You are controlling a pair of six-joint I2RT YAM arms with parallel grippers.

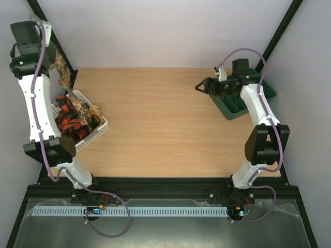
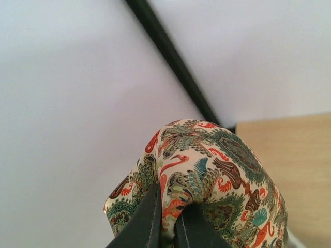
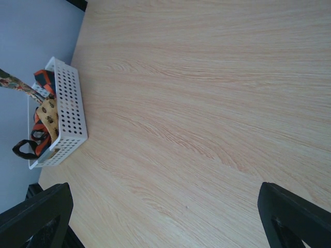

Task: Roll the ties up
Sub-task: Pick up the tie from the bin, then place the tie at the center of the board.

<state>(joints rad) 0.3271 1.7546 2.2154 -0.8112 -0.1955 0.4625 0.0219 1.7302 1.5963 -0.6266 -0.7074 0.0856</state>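
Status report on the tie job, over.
Left tool shut on floral tie, held above white basket. Right tool open near green tray. Other ties heaped in basket.

No writing to read.
The printed tie, white basket and green tray bear no legible lettering.

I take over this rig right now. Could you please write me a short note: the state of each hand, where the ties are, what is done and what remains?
Left hand: shut on the printed tie, held high above the white basket. The tie's lower end hangs into the basket.
Right hand: open, holds nothing, near the green tray.
Other ties: bunched in the basket.
Done: one tie gripped and raised. None lies on the table.
Left: bring this tie to the table and roll it, then the others.
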